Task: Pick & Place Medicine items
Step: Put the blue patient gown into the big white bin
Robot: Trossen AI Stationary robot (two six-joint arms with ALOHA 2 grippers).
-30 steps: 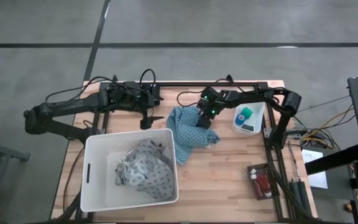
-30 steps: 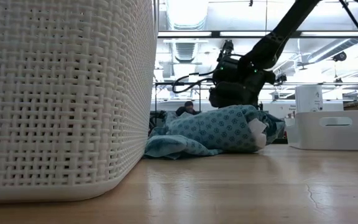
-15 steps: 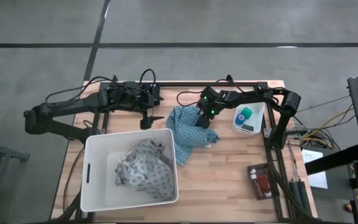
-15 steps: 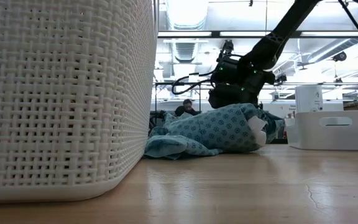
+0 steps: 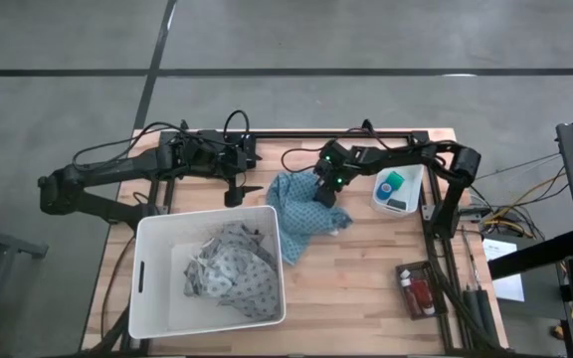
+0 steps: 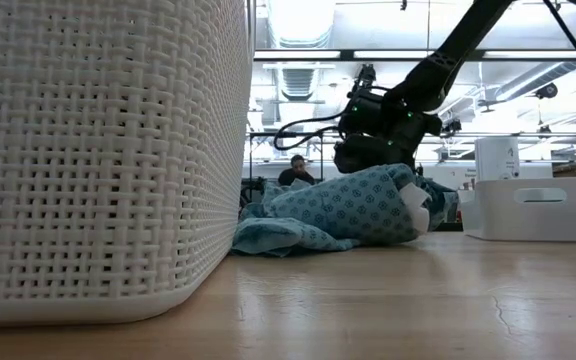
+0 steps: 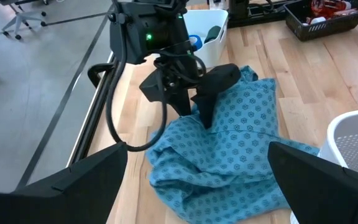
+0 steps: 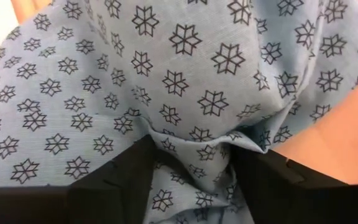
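Observation:
A blue patterned cloth (image 5: 301, 211) lies crumpled on the wooden table, right of the white basket (image 5: 150, 261). My right gripper (image 5: 324, 196) stands over the cloth's far part, pointing steeply down, closing on a bunch of it. My left gripper (image 5: 239, 194) hangs open above the table, just beyond the basket's far rim, touching nothing. A teal-green roll (image 5: 393, 181) lies in a small white bin (image 5: 410, 199) at the far right. Red bottles (image 5: 418, 291) lie in a black tray at the near right. My right gripper is closing on a gathered fold of the blue cloth (image 8: 188, 140) between its two fingers (image 8: 126, 171), near the cloth's far edge. The fingers come from above, slanting down from the table's right. The rest of the cloth lies slack on the table.
The basket holds a heap of grey patterned cloths (image 5: 229, 270). The black tray (image 5: 404, 298) sits by the table's right edge. Bare wood (image 5: 366, 268) lies between the basket and the tray. A person shows in the room far behind the table.
My right gripper has stayed in place over the blue cloth while its fingers have been drawing together on it, and the cloth has gathered up a little beneath them.

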